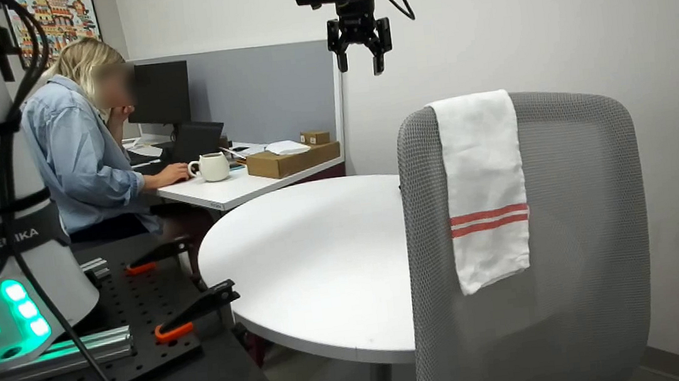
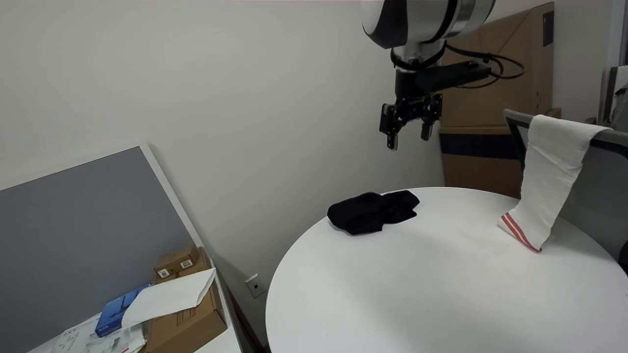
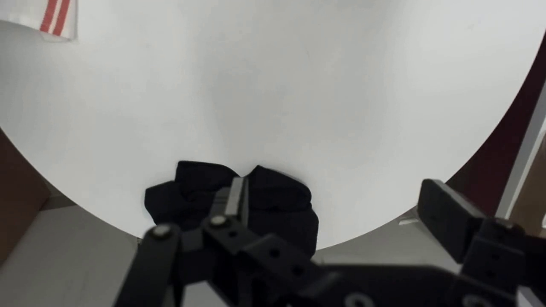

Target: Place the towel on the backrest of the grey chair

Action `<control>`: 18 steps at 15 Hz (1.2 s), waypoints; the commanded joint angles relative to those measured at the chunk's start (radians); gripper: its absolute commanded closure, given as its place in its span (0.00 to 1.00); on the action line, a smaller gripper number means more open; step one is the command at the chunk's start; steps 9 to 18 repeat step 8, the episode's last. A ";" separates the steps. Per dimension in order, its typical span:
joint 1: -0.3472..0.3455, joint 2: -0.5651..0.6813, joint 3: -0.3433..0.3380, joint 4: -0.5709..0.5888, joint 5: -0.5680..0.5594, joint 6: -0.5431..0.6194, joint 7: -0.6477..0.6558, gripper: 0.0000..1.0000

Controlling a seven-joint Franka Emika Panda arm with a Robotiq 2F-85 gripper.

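The white towel (image 1: 482, 169) with red stripes hangs over the top edge of the grey chair's backrest (image 1: 589, 221), near one corner. In an exterior view the towel (image 2: 554, 171) falls down the table side of the backrest (image 2: 598, 191); its striped end is at the table, and I cannot tell if it touches. A striped end also shows at the top left of the wrist view (image 3: 25, 13). My gripper (image 1: 360, 69) is open and empty, above the table and apart from the towel. It also shows open in an exterior view (image 2: 409, 139) and the wrist view (image 3: 337, 192).
A black cloth (image 2: 370, 211) lies on the round white table (image 2: 441, 284) near its edge, and shows below the gripper in the wrist view (image 3: 277, 213). A person (image 1: 78, 136) sits at a desk with a mug (image 1: 214, 167) and a cardboard box (image 1: 292, 161). Large cardboard boxes (image 2: 490, 98) stand behind.
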 commanded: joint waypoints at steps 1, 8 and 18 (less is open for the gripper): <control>0.004 -0.006 -0.004 -0.009 0.000 0.000 0.031 0.00; 0.005 -0.019 -0.005 -0.027 0.000 0.000 0.075 0.00; 0.005 -0.019 -0.005 -0.027 0.000 0.000 0.075 0.00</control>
